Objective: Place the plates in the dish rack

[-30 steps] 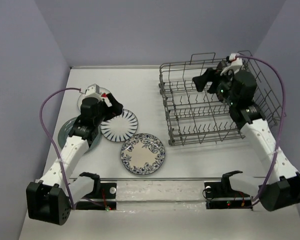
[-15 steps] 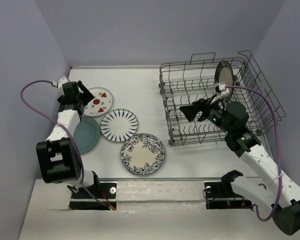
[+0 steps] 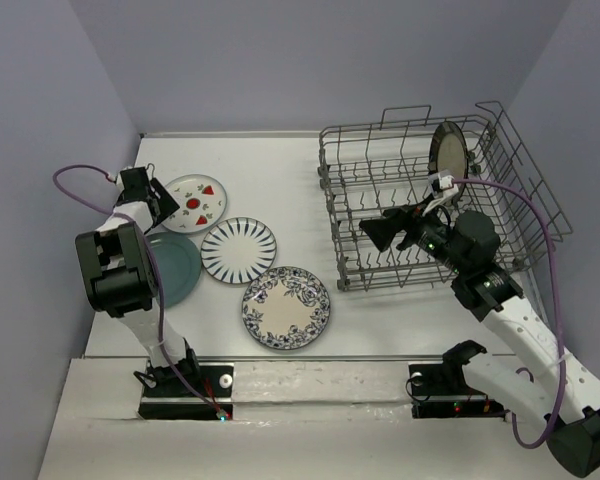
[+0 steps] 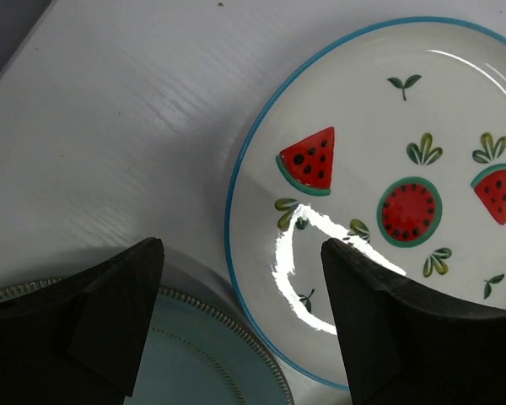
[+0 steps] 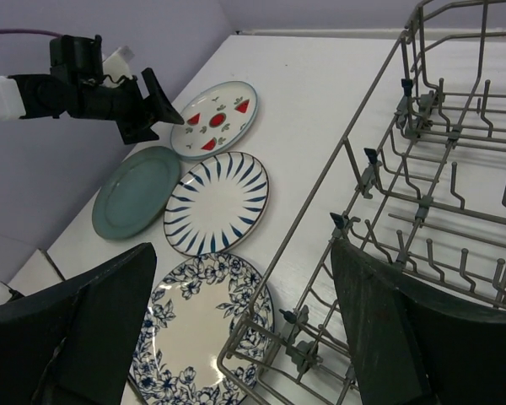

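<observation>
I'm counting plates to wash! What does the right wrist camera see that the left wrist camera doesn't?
Only the right wrist camera shows the dish rack, the striped plate and the flowery plate. Only the left wrist camera is close enough to show the black seeds on the painted watermelon slices. Both show the watermelon plate, the teal plate and the left fingers.

Teal plate [image 3: 175, 268], watermelon plate [image 3: 195, 204], blue-striped plate [image 3: 238, 250], blue-floral plate [image 3: 286, 307], perhaps tan plate [image 3: 448, 148]
</observation>
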You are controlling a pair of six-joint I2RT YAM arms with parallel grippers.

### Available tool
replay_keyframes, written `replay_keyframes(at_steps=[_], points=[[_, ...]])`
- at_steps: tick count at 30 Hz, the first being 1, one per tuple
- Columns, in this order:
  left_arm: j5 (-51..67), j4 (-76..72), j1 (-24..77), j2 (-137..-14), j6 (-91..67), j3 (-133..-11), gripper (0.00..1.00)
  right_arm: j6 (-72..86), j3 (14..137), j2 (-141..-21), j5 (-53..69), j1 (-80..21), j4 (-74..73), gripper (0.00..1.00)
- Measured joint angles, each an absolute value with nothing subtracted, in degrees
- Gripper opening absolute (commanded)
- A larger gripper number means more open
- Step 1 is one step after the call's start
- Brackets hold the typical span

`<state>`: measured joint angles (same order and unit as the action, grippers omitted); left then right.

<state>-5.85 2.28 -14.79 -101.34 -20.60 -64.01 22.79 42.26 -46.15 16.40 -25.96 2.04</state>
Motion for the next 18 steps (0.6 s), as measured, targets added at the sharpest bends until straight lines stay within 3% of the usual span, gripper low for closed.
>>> replay_keyframes(at_steps=[9, 15, 18], points=[[1.2, 1.4, -16.5, -107.3, -20.0, -65.9, 0.71, 23.5, 40.8, -45.5, 17.0, -26.0, 2.3, 0.89], [3.6, -1.0, -16.6, -107.6, -20.2, -65.9, 0.69, 24.1, 39.2, -44.2, 17.0, -26.0, 2.3, 0.88], [4.2, -1.9, -16.6, -108.6, -20.2, -66.1, 0.62, 24.3, 39.2, -44.3, 17.0, -26.0, 2.3, 0.88]])
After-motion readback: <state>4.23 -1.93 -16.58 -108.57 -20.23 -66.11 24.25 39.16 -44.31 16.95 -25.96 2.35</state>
